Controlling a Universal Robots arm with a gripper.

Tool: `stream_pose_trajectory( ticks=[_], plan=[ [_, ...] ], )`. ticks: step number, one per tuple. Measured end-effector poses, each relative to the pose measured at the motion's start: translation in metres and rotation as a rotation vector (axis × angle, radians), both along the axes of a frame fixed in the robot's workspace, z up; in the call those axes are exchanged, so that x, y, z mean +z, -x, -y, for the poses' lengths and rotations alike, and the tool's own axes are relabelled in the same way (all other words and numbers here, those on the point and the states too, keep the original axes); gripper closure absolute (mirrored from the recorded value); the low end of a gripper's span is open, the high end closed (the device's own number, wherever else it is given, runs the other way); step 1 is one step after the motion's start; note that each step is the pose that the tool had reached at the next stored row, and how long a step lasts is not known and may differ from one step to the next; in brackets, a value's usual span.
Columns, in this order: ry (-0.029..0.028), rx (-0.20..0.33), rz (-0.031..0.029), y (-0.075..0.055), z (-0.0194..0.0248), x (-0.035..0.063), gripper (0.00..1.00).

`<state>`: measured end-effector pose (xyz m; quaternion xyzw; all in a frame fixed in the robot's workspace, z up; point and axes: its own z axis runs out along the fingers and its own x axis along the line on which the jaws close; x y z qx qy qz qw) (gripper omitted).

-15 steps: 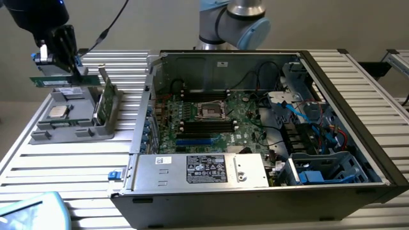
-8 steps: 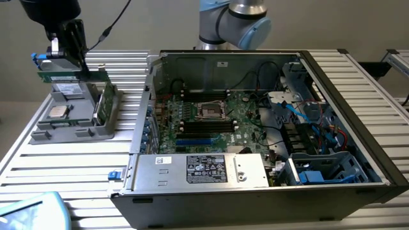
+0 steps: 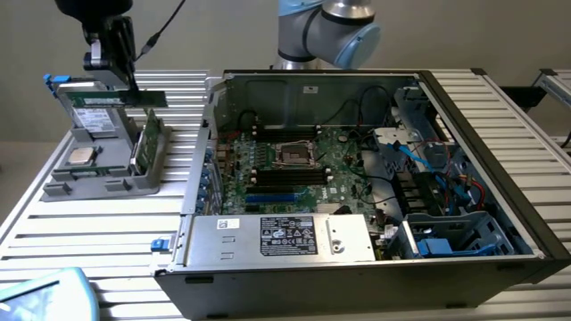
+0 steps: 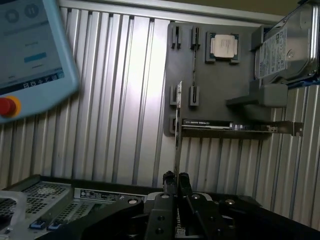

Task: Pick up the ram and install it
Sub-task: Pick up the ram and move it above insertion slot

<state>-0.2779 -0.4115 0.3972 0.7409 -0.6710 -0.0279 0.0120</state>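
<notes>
While in pincer, ram long, green (held horiz.)

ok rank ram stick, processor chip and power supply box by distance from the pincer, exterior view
1. Long dark-green ram stick: clamped in the pincer.
2. Square silver processor chip: on the grey plastic tray below.
3. Labelled silver metal power supply box: in the open black computer case, near the exterior view's bottom centre.
</notes>
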Motion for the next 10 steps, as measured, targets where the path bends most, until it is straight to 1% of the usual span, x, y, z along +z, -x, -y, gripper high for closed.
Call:
stream_pose_trajectory(
  ticks=[4, 10],
  plan=[
    [0.0069, 0.0, 0.0, -0.014, 0.0, 0.0046, 0.86],
    [0.0175, 0.0, 0.0, -0.03, -0.0001, 0.0096, 0.86]
  ],
)
